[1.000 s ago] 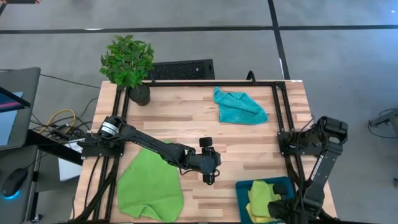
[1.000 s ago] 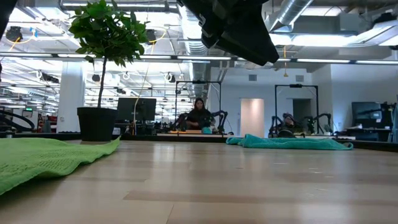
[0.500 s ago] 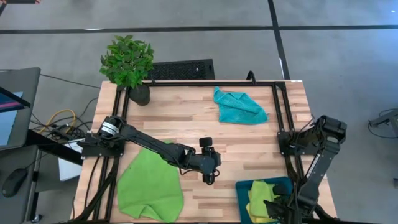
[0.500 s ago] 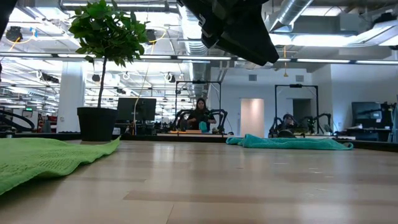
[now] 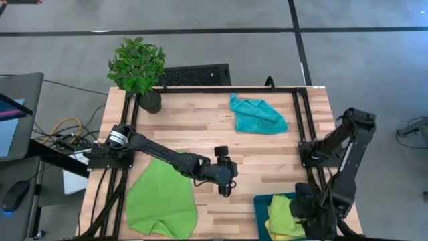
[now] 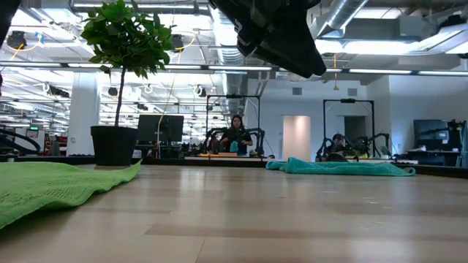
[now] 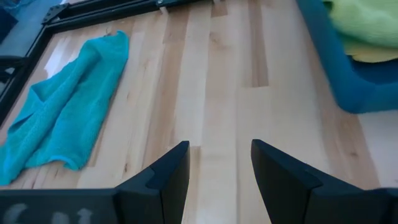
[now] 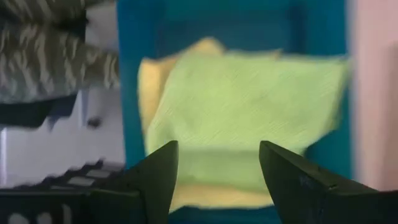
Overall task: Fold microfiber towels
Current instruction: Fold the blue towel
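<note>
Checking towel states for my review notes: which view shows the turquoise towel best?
The high view: the turquoise towel lies whole and crumpled at the table's far side. The left wrist view cuts off one edge. The low view shows only a flat strip. The right wrist view misses it.

No legible text in any view.
Checked table, towels, blue bin, plant pot, both arms and the room behind: no label, brand, number or sign can be read; a screen at the table's left edge shows colour only, nothing readable.
</note>
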